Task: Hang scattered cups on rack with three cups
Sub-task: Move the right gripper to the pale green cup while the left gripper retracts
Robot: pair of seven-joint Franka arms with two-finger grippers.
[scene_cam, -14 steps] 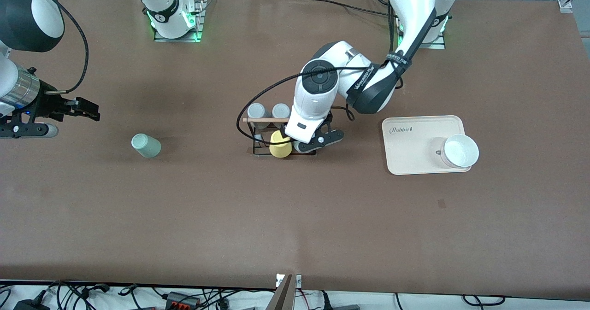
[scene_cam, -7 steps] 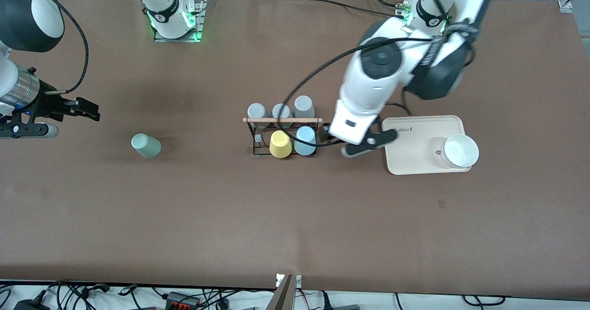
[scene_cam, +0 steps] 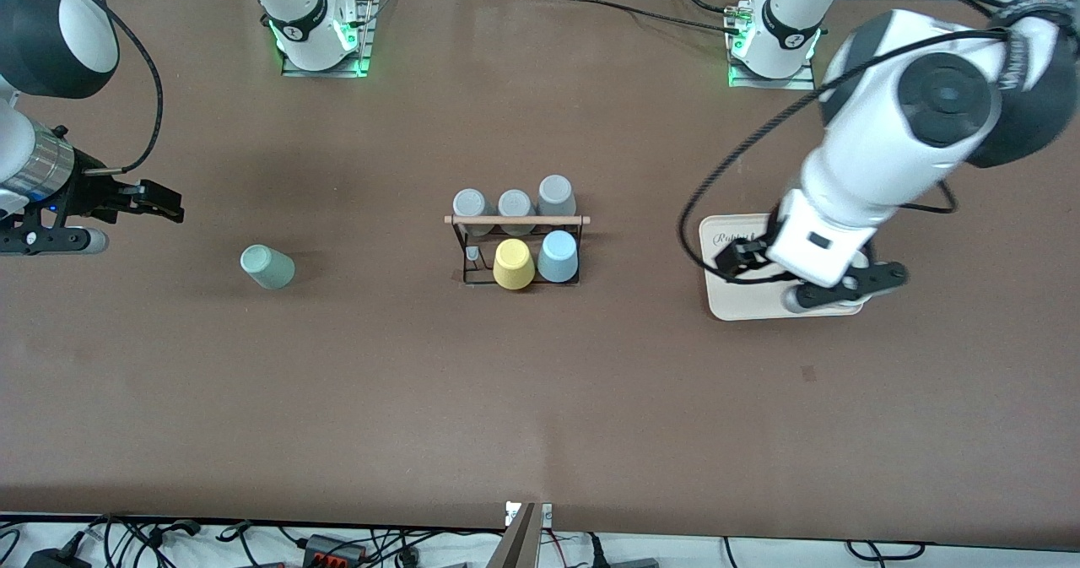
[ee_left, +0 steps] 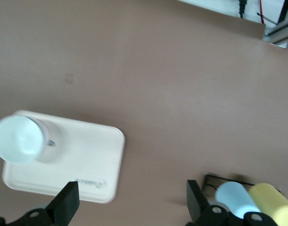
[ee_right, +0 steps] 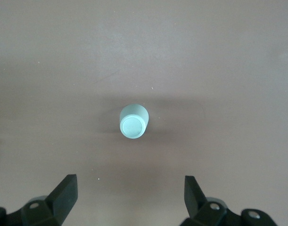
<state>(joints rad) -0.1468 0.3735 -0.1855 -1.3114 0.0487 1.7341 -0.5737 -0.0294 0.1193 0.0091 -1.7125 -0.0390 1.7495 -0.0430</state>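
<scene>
The light blue cup (scene_cam: 558, 256) sits mouth-down on the rack (scene_cam: 516, 222) mid-desk, so the left gripper (scene_cam: 823, 289) hangs empty over the cream tray (scene_cam: 742, 302), fingers apart. The mint cup (scene_cam: 267, 266) stands toward the right arm's edge; the right gripper (scene_cam: 156, 200) hovers nearby, fingers apart. Plain brown desk (scene_cam: 540, 399), cables along its edges.

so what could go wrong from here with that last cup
The mint cup sits alone on the table toward the right arm's end, with the right tool open and off to one side of it; a skewed close could knock it away. The rack has one free peg right beside the yellow cup, so hanging could bump it.
</scene>
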